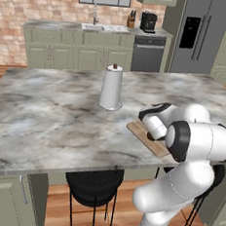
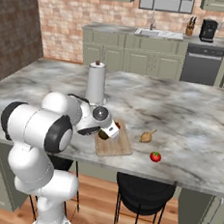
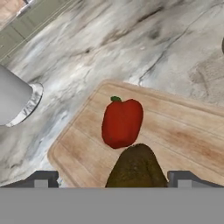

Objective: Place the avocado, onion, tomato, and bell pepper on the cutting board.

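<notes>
The marble island counter [image 2: 191, 116] spreads wide in front of me, and my arm reaches low over its near edge. On that edge lies the cutting board [image 3: 183, 135], flat, its grain running across the hand view. A white paper towel roll [image 2: 96, 83] stands upright on its holder beyond the board, apart from it.

My gripper [image 3: 111, 180] hangs just above the board, jaws spread wide, gripping nothing. The two dark fingertips [image 3: 41, 178] stand on either side of the avocado [image 3: 136, 168], the left well clear, the right close at its edge, which sits on the board right between them and directly under my hand; I cannot tell whether the right pad brushes it, but there is visible board on the left side. In the right base view the avocado [image 2: 103, 134] peeks out dark beneath my wrist.

Just beyond the avocado, touching it or nearly so, lies the bell pepper [image 3: 122, 122], also on the board, red and lumpy, its short green stem pointing away from my fingers.

Off the board, on the bare counter to my right, sits the onion [image 2: 147, 136], near the board's edge. The tomato [image 2: 155, 157] rests farther right and nearer the counter's front edge, apart from the onion.
</notes>
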Available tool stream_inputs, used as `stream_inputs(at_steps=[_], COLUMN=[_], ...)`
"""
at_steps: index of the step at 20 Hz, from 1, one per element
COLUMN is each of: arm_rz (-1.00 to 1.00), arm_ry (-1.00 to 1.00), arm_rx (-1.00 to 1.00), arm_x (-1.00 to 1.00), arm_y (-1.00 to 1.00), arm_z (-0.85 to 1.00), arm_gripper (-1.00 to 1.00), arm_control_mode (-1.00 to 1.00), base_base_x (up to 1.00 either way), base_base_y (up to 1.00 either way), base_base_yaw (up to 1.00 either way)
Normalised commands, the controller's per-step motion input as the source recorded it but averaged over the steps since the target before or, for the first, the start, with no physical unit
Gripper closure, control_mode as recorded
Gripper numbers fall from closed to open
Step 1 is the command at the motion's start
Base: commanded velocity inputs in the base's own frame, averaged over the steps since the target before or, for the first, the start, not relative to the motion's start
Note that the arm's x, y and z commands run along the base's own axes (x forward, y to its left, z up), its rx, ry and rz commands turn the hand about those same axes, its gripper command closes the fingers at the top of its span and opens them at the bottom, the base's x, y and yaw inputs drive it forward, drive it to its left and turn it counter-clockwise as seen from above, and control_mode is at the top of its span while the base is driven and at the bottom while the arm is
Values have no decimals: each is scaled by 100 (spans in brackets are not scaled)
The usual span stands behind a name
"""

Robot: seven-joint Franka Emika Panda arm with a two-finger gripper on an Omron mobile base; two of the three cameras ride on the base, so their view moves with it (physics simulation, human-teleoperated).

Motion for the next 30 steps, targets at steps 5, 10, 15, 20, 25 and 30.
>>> stream_inputs(at_steps=[5,10,15,20,25,30], arm_rz=[0,-1,-6,-10,-11,-9], arm_ry=[0,0,0,0,2,6], arm_rx=[0,0,0,0,0,0], arm_x=[0,-30,-51,-35,-23,-15], arm_y=[-6,-39,-60,-34,-27,-26], arm_z=[0,6,23,59,78,98], arm_gripper=[-100,-100,-100,-100,-100,-100], arm_control_mode=[-100,-100,-100,-100,-100,-100], base_base_x=[0,0,0,0,0,0], base_base_y=[0,0,0,0,0,0], base_base_yaw=[0,0,0,0,0,0])
